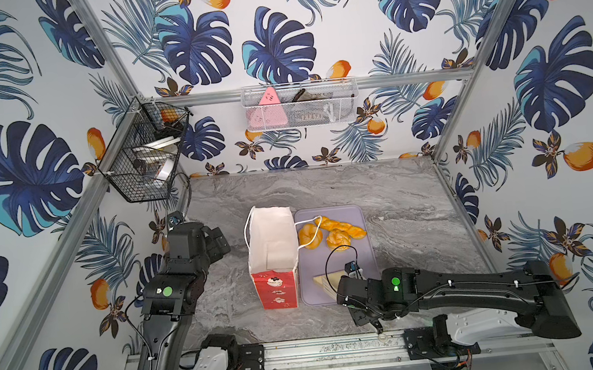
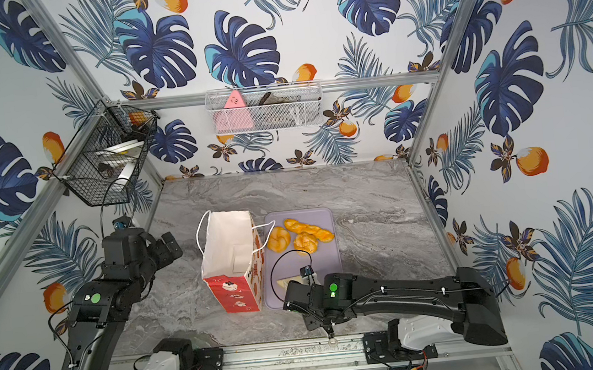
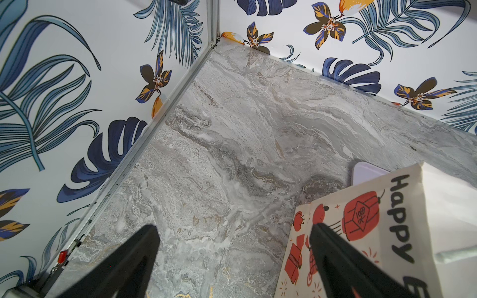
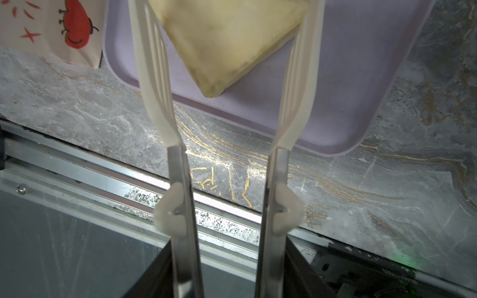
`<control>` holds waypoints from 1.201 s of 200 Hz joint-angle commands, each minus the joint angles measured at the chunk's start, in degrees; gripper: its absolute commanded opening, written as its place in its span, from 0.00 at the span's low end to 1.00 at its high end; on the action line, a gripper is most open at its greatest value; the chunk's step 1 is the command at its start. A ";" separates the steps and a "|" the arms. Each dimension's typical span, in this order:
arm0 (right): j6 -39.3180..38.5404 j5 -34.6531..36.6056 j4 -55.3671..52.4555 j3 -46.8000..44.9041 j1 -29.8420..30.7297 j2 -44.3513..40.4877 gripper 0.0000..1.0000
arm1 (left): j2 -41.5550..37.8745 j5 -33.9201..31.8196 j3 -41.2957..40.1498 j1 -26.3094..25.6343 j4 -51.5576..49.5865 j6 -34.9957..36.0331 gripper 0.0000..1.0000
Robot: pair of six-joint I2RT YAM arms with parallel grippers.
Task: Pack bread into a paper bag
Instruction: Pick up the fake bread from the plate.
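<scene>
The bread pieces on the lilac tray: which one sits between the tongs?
The pale yellow triangular wedge, near the tray's front edge. The tongs' white tips flank it; the three golden pieces lie at the tray's far end.
</scene>
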 commanded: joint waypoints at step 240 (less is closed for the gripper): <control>3.38 13.30 -12.66 11.01 1.88 0.57 0.00 | -0.21 -1.29 0.36 0.10 0.97 0.95 0.99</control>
